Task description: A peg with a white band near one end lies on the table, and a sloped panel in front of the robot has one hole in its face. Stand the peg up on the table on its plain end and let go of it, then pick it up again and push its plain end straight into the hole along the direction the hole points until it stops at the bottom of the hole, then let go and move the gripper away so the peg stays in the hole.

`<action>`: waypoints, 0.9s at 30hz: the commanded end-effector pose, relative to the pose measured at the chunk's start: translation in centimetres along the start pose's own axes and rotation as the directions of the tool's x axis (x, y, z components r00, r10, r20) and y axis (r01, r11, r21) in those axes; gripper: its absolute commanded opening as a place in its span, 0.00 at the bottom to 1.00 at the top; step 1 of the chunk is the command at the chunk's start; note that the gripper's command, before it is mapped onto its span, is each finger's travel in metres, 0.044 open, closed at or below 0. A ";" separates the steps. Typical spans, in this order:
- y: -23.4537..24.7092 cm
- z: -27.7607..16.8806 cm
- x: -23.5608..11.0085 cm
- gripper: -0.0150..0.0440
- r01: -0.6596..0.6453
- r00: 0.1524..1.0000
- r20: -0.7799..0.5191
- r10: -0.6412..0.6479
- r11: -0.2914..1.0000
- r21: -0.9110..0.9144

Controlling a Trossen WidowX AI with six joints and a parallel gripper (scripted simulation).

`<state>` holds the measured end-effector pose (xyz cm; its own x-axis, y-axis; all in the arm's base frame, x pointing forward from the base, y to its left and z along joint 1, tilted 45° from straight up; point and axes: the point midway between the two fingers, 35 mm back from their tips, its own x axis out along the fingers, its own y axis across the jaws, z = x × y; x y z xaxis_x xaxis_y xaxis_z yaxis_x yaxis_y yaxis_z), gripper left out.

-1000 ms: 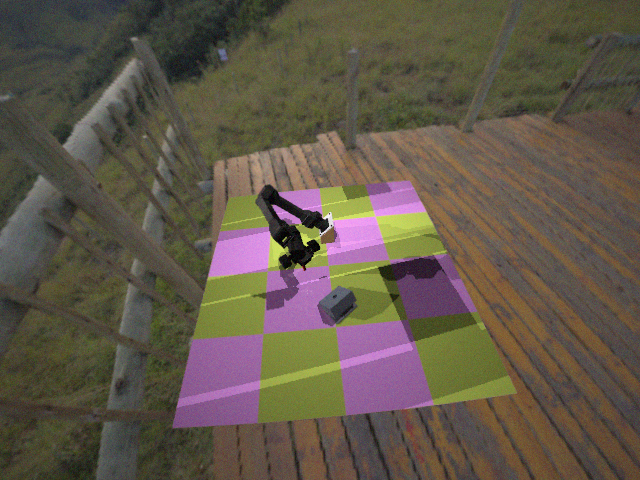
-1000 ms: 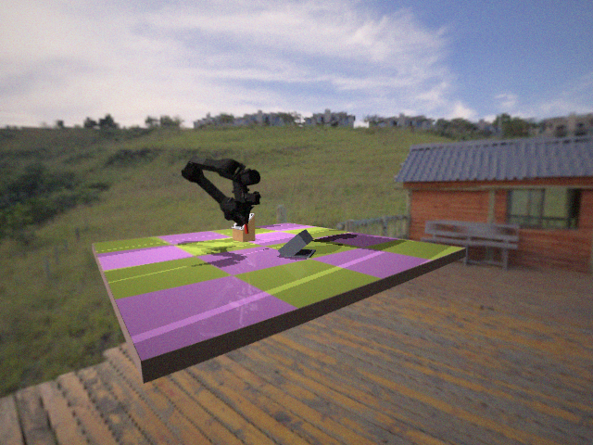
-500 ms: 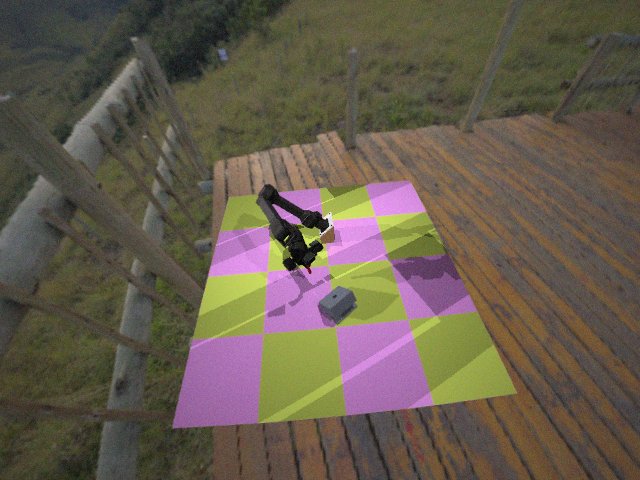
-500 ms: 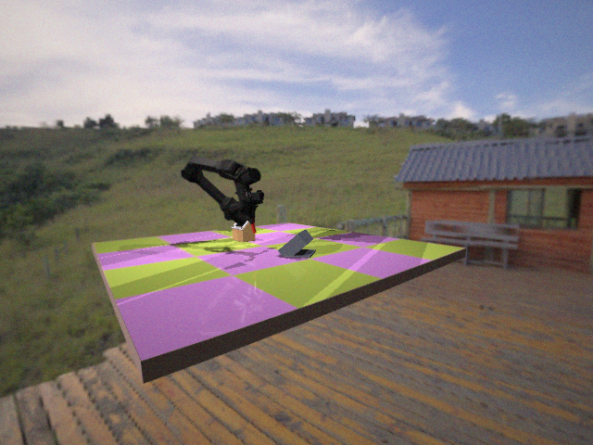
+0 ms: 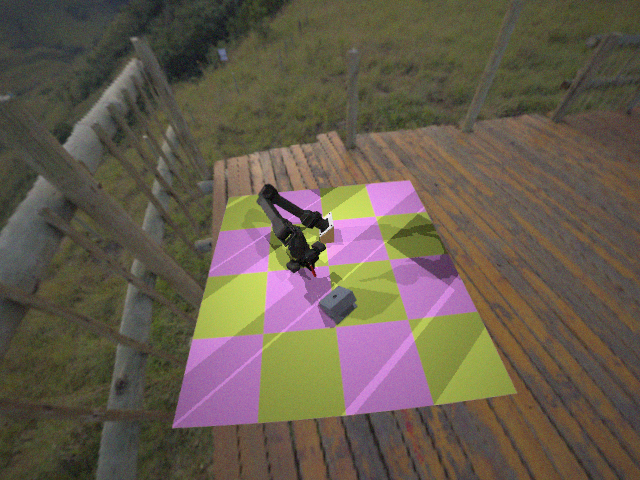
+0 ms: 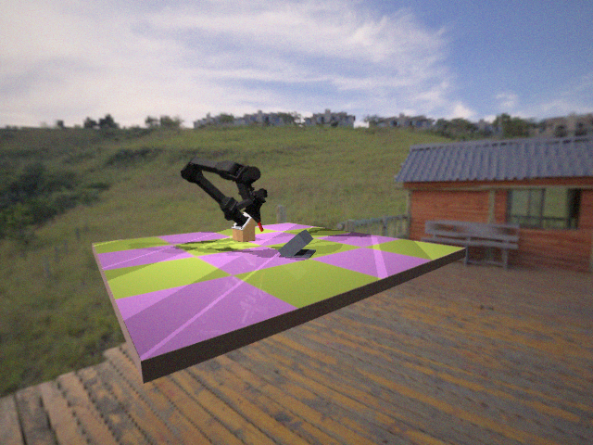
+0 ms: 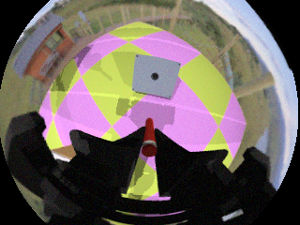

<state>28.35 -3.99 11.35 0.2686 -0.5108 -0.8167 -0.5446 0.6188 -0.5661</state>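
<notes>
My gripper (image 5: 310,262) (image 6: 257,218) (image 7: 148,153) is shut on the red peg (image 5: 312,270) (image 6: 259,225) (image 7: 149,137). The peg's free end sticks out from the fingers and points down and forward, above the table. Its white band shows just outside the fingers. The grey sloped panel (image 5: 338,302) (image 6: 296,243) (image 7: 157,77) stands on the checkered table ahead of the gripper, apart from the peg. Its dark hole (image 5: 337,296) (image 7: 154,77) shows in the middle of its face. In the wrist view the peg tip points towards the panel, with a gap between them.
The arm's base (image 5: 326,230) (image 6: 244,232) stands on a tan block behind the gripper. The pink and green table (image 5: 299,372) (image 6: 191,306) rests on a wooden deck. A wooden railing (image 5: 103,217) runs along the left.
</notes>
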 end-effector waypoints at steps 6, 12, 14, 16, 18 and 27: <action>0.4 1.4 0.2 0.25 0.004 0.997 0.082 0.002 0.998 -0.064; 0.5 2.3 0.2 0.25 0.016 0.991 0.134 -0.003 0.995 -0.101; 0.6 2.6 0.2 0.25 0.022 0.988 0.152 -0.004 0.993 -0.113; 0.6 2.9 0.2 0.25 0.028 0.986 0.169 -0.006 0.992 -0.125; 0.6 3.2 0.2 0.25 0.034 0.982 0.187 -0.008 0.990 -0.138; 0.7 4.2 0.2 0.25 0.058 0.970 0.241 -0.014 0.983 -0.175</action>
<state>31.30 -1.31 10.66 0.4524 -0.3738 -0.8097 -0.6464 0.4881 -0.5864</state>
